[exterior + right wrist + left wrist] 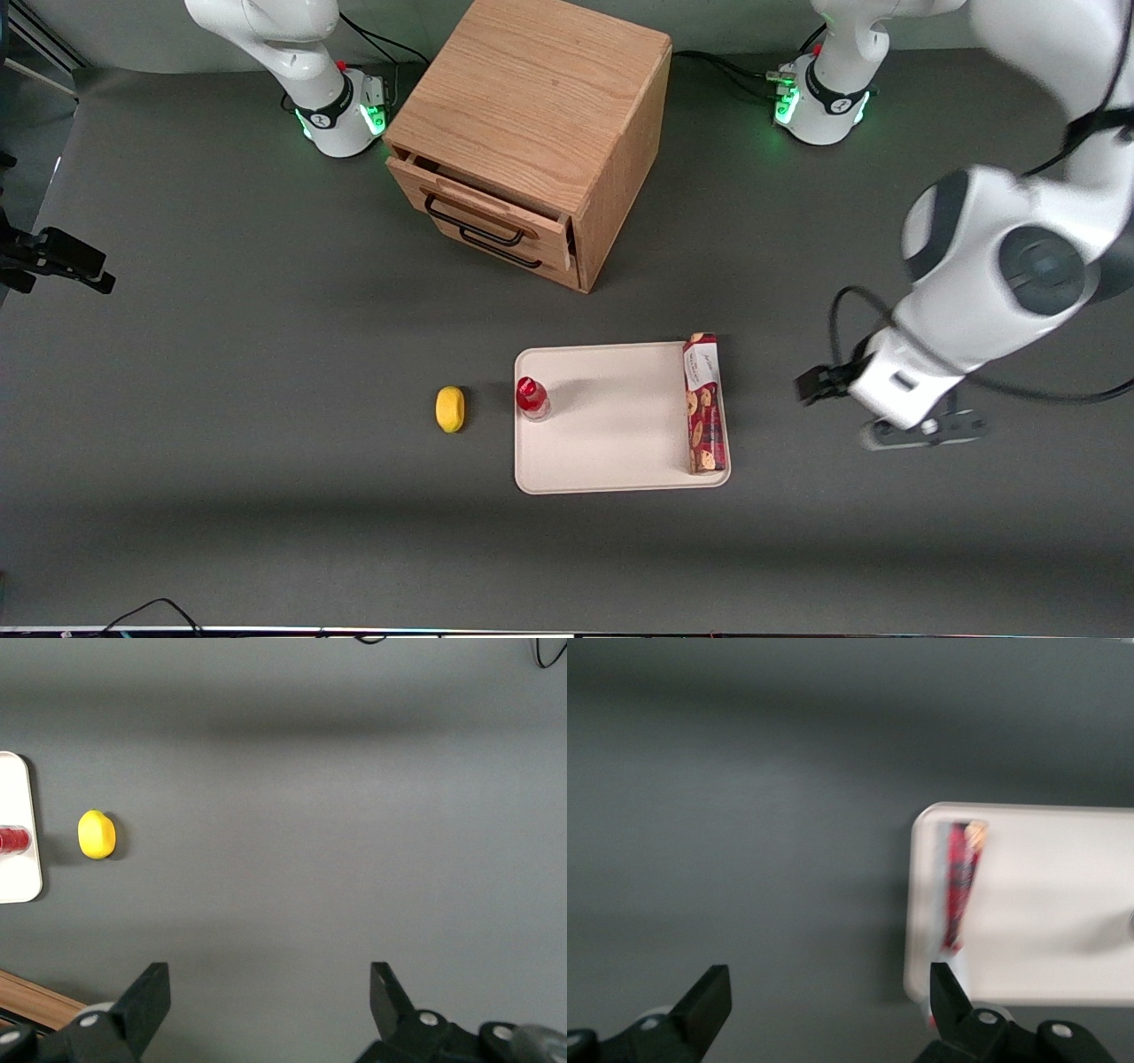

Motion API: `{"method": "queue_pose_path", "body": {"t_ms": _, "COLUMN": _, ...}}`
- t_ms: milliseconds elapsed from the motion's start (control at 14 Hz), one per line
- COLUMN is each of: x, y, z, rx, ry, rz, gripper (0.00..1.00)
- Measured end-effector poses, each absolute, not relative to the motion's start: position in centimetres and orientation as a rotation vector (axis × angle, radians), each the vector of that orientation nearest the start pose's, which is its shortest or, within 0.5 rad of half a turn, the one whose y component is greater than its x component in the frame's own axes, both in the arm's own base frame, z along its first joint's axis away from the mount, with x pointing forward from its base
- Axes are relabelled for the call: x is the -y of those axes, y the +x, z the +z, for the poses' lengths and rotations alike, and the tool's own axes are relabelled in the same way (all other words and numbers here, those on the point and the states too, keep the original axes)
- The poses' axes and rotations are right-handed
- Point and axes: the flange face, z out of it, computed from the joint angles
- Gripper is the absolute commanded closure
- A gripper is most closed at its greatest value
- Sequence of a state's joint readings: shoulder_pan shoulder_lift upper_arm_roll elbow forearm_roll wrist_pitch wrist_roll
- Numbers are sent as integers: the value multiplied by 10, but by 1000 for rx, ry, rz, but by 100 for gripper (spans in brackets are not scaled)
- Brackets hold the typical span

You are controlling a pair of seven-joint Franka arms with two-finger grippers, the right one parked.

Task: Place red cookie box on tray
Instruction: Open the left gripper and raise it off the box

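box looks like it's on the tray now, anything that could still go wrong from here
The box lies along the tray's edge nearest the working arm, with its end at the rim, so a nudge could tip it off. The gripper hangs open, beside the tray toward the working arm's end; a low sweep over the tray could clip the box. The small bottle stands upright at the tray's edge nearest the lemon and might topple if the tray is bumped.

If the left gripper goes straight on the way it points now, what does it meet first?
Probably only the bare table. The open left gripper points down at dark surface beside the tray, toward the working arm's end. The red cookie box on the tray lies off that line.
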State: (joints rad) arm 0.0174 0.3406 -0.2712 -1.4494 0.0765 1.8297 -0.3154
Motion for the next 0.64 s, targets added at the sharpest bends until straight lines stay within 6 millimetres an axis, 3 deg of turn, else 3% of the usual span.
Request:
{"method": "queue_pose_path", "body": {"t_ms": 143, "x": 101, "y": 629, "z": 543, "rx": 53, "ry": -3166, "rz": -40, "gripper": 0}}
{"method": "queue_pose_path", "body": {"t_ms": 286, "x": 78, "y": 604, "z": 566, "rx": 46, "ry": -3154, "rz": -49, "gripper": 0}}
{"method": "queue_pose_path", "body": {"t_ms": 643, "x": 58, "y": 548, "z": 612, "rx": 89, "ry": -3112, "rz": -115, "gripper": 0}}
